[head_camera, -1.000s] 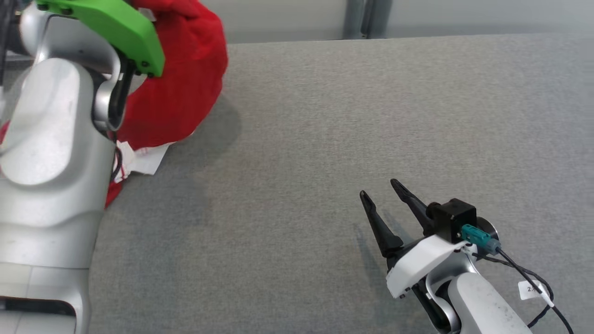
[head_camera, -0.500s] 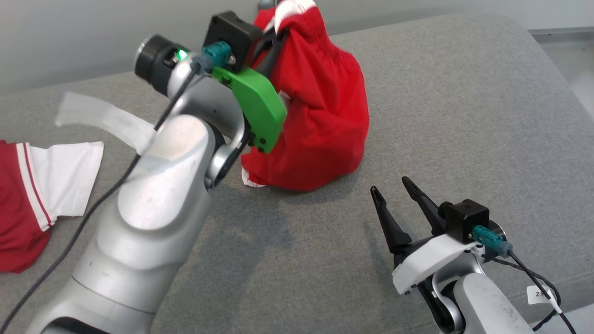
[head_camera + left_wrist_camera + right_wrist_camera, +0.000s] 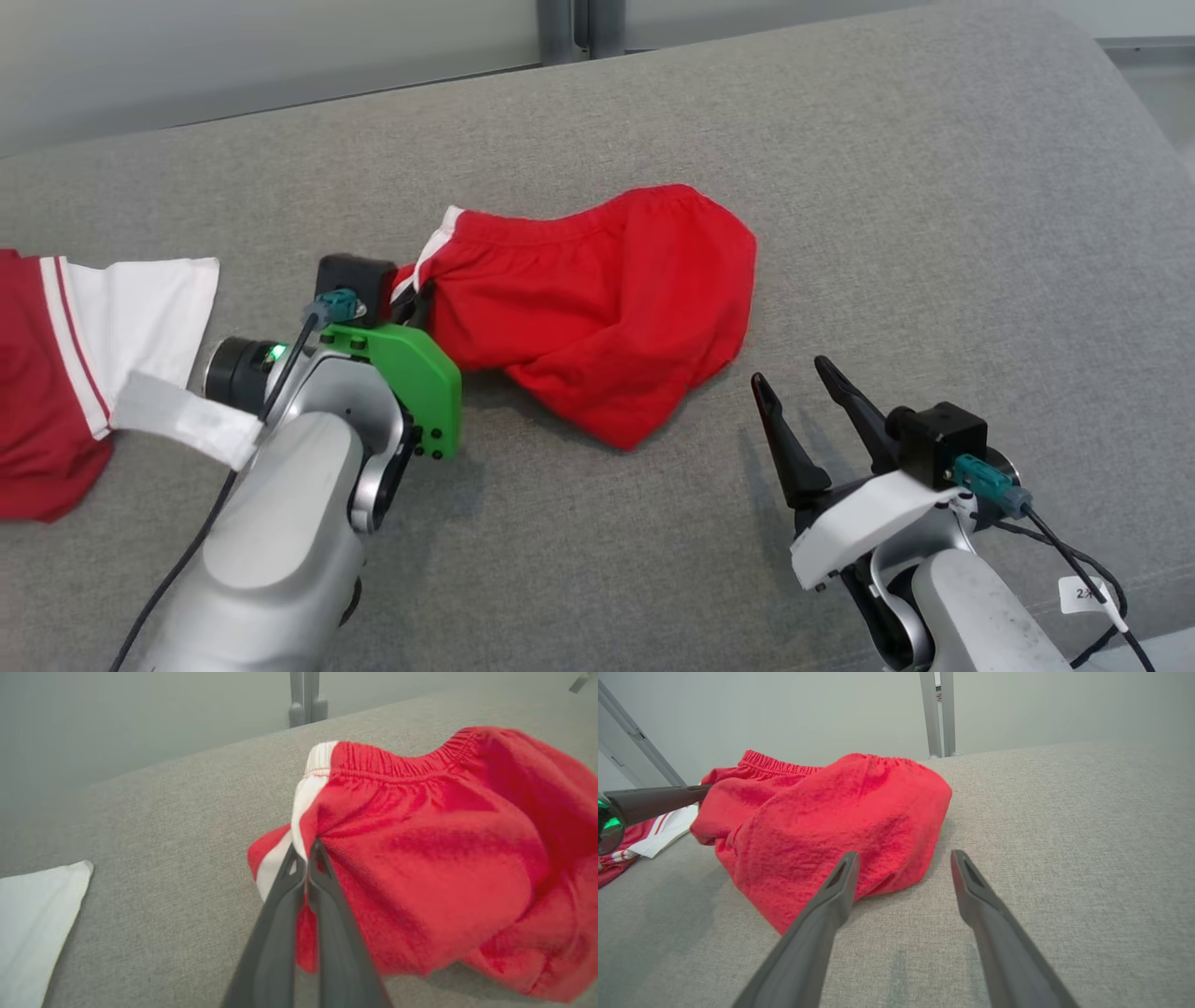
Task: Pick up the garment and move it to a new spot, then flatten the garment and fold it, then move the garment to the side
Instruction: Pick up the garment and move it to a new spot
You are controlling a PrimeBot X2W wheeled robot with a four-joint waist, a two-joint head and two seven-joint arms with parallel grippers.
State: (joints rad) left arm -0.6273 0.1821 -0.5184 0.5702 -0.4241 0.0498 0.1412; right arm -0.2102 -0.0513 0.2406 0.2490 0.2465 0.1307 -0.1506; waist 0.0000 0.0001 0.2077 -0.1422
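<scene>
— What is hidden from you up top?
— From the head, the fingertips of my left gripper (image 3: 420, 297) vanish into the red garment (image 3: 607, 308). The camera block and green bracket (image 3: 411, 373) on my wrist cover most of what's left. A second piece of clothing (image 3: 56, 373), red with a white, stripe-edged part, is cut off by the left edge, so I can't tell what it is.
— So is that hand gripping?
— My left wrist view settles it. Both fingers are pressed together, pinching a fold where the white side stripe meets the red cloth, just below the gathered elastic waistband.
— And the cloth itself?
— It's soft and slightly nubbly. It lies in a rumpled, puffed heap around the middle of the grey woven cushion (image 3: 934, 233), with its near corner coming to a point. Its lower right is blurred in my left wrist view.
— Your other hand?
— My right gripper (image 3: 792, 373) has its fingers spread apart with nothing between them. It is near the garment's right edge but clear of it. Its own view adds what the head misses: how high the heap bulges off the cushion, and my left fingers (image 3: 658, 800) entering from the side as one dark bar.
</scene>
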